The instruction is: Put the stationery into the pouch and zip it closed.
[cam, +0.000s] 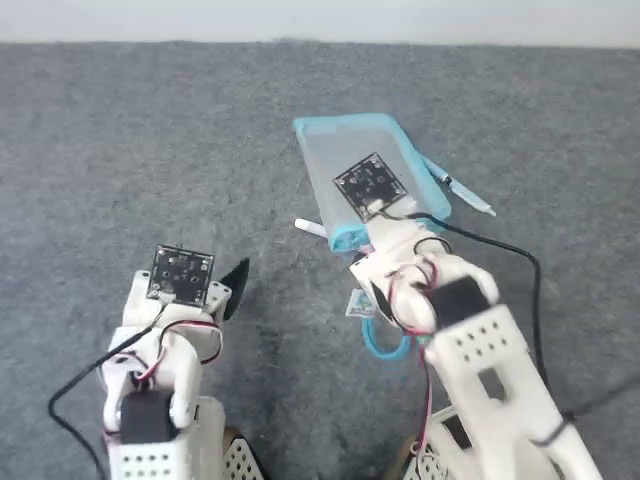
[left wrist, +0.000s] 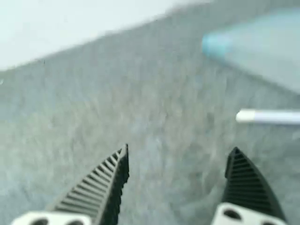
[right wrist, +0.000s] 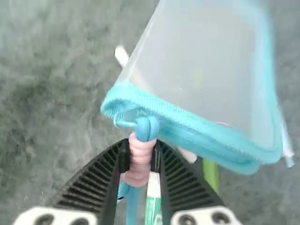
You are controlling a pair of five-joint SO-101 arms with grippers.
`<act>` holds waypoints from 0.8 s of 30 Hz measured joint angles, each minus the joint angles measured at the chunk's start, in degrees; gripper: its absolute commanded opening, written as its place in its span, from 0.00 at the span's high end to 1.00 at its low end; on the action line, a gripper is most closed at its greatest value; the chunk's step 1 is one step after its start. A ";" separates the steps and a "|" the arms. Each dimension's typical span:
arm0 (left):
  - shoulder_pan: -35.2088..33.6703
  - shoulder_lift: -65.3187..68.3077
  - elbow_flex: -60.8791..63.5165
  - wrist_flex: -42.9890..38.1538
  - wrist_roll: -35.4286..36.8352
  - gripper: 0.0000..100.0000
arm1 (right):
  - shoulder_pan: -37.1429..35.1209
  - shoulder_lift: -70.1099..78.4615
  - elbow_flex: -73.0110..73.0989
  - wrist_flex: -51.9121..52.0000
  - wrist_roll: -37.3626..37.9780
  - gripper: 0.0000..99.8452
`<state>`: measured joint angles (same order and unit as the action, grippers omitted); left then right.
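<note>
The pouch has its near corner lifted off the gray mat, near the middle. It's see-through w/ a blue edge. The R claw is at the pouch's near corner & is squeezed tight on the pink zip pull. A blue knot sits just past the pull, touching the pouch edge. A blue cord loops on the mat by the R arm. A white pen pokes out by that same corner; can't tell if it's in the pouch or under it. Another pen, blue & white, lies along the pouch's other side, away from the L arm, touching its edge. Something green shows beside the R claw, under the pouch edge; can't tell what it is. The L claw is wide open w/ nothing in it. It's over bare mat, off to the side of the pouch & apart from it, w/ the white pen's tip just ahead of it.
</note>
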<state>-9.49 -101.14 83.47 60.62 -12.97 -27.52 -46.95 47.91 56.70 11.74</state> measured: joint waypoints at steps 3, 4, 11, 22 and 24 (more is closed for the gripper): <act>3.96 8.62 -6.15 0.09 3.25 0.68 | 0.09 -2.73 0.00 0.00 0.00 0.99; 5.45 12.04 -8.35 0.18 4.48 0.68 | 0.18 -3.08 0.00 0.00 0.00 0.99; 17.76 33.67 -20.57 0.00 9.93 0.61 | 0.18 -3.25 0.00 0.00 0.88 0.99; 21.10 28.75 -13.89 -9.32 12.04 0.61 | -5.19 0.79 -4.66 5.36 2.73 0.99; 19.08 28.48 -12.13 -11.60 13.45 0.61 | -6.42 2.11 -4.84 5.63 2.73 0.99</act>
<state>9.58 -72.66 71.34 49.01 0.48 -33.93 -44.84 43.08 62.33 14.46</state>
